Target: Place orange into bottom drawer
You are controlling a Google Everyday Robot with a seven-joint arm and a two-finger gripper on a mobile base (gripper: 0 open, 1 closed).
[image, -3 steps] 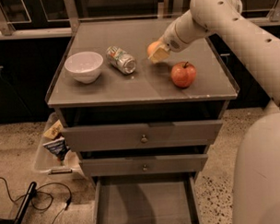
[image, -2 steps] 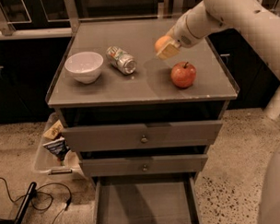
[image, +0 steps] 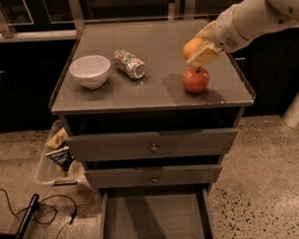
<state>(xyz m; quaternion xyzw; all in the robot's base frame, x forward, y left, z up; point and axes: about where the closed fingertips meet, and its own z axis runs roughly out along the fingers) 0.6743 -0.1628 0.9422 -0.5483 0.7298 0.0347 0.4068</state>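
The orange (image: 191,47) is held in my gripper (image: 198,50) above the right part of the cabinet top, just over the red apple (image: 196,80). The gripper's fingers are shut on the orange, and my white arm reaches in from the upper right. The bottom drawer (image: 155,220) is pulled open at the foot of the cabinet; its grey floor is bare.
A white bowl (image: 89,71) and a lying can (image: 129,63) sit on the cabinet top (image: 138,90). Two upper drawers with brass knobs (image: 153,148) are shut. A clear bin (image: 57,156) with packets stands at the left on the floor, with cables (image: 39,214) nearby.
My gripper has lifted the orange off the cabinet top and carried it up and toward the front, now above the apple.
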